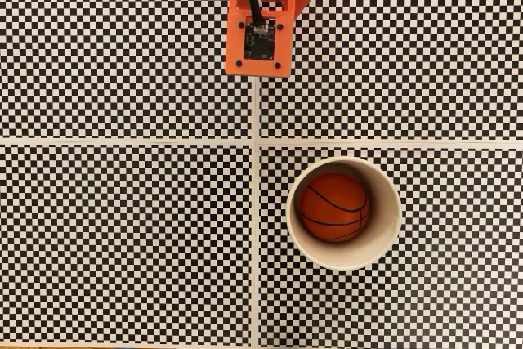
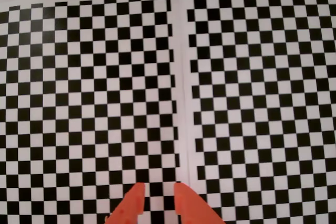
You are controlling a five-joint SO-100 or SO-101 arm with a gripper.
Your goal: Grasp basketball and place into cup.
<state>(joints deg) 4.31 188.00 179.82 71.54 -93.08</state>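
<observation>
Ball already down inside cup, likely light, grippy, best pinched across its middle; claw nearly clenched, grasping nothing.

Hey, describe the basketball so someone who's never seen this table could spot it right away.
In the fixed view, find the checkerboard surface split by pale lines; in its lower right quarter stands the cup. The basketball lies inside it, the only round orange thing with black seam lines.
</observation>
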